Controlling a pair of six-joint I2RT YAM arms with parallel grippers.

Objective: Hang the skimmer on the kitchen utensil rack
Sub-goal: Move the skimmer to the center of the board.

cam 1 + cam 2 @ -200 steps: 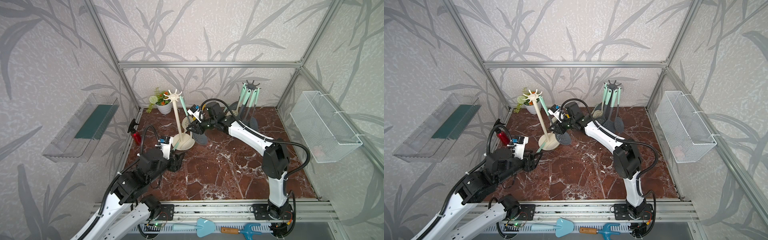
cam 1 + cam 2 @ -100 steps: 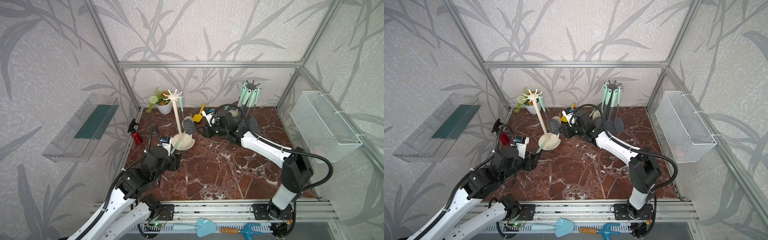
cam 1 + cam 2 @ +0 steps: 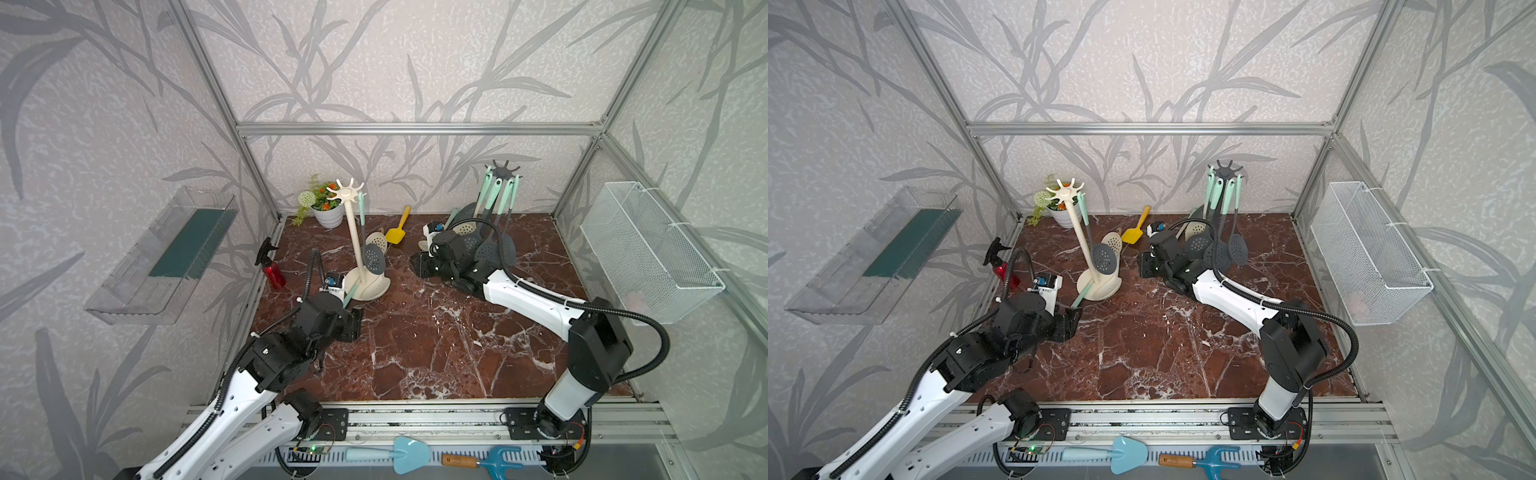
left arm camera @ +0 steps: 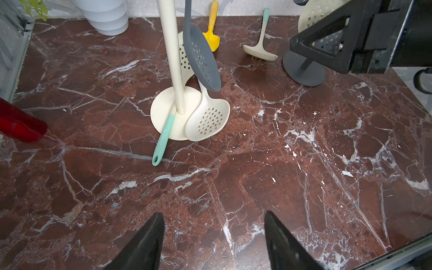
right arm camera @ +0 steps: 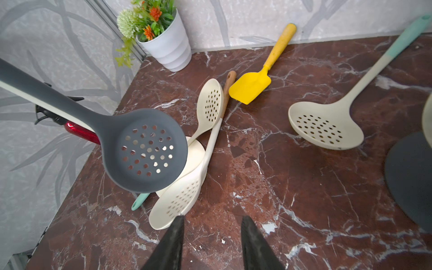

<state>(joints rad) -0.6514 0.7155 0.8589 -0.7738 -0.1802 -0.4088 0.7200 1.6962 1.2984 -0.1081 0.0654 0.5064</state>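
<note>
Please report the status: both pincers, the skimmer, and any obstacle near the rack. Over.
Left pincer open, empty. Right pincer open, empty. Grey skimmer hangs on cream rack. Cream skimmer lies across rack base, not blocking.

The utensil rack is stood on the tabletop between the left gripper and the right gripper, ahead of both. The skimmer is hung from the rack's top, on the side turned to the right gripper. A second skimmer is laid across the rack's base, handle end toward the left gripper. A slotted spoon is rested against the base, just ahead of the right gripper. Beyond the rack from the left gripper, a spatula and a potted plant are set near the back wall. A second rack is placed behind the right gripper.
</note>
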